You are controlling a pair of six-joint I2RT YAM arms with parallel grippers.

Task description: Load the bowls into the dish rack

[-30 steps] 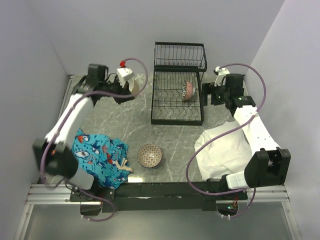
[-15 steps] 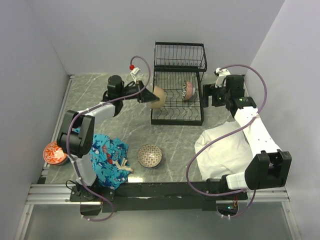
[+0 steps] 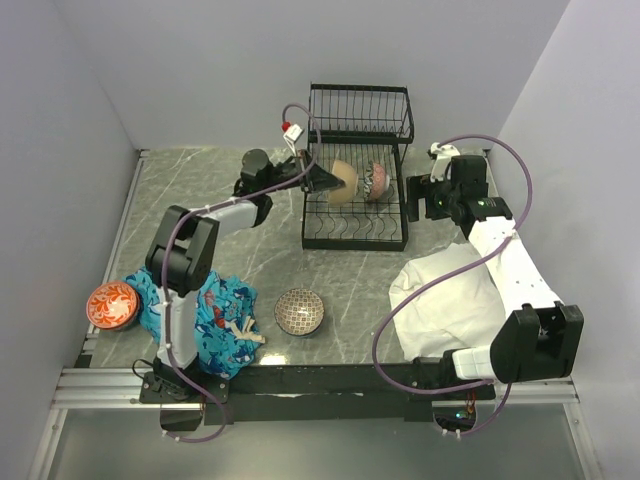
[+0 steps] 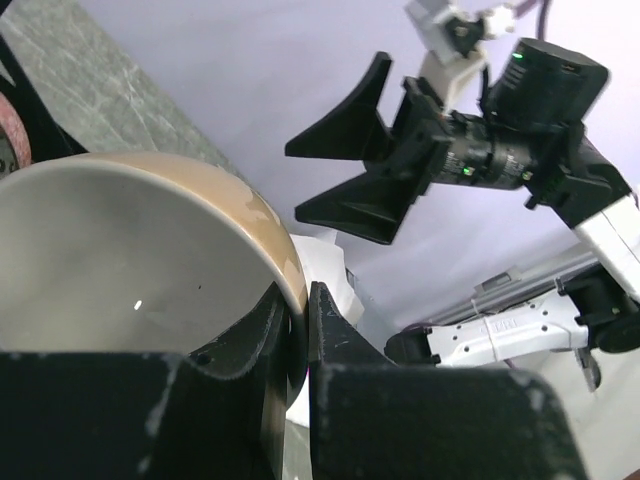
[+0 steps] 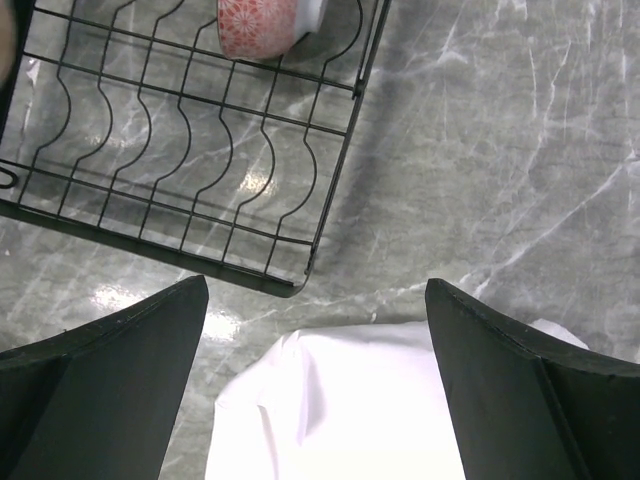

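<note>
The black wire dish rack stands at the back middle of the table. A pink patterned bowl leans on edge in its slotted base and also shows in the right wrist view. My left gripper reaches in over the rack's left side, shut on the rim of a tan bowl with a pale inside; one finger is inside the rim, one outside. My right gripper hangs open and holds nothing beside the rack's right edge. A brown patterned bowl and a red bowl sit on the table.
A blue printed cloth lies at the front left, with the red bowl at its left edge. A white cloth is spread at the front right, under my right arm. Grey walls close in the back and both sides.
My left arm swung from the back left across to the rack, carrying the tan bowl over the rack's base. The red bowl came into view. The right arm hardly moved.
</note>
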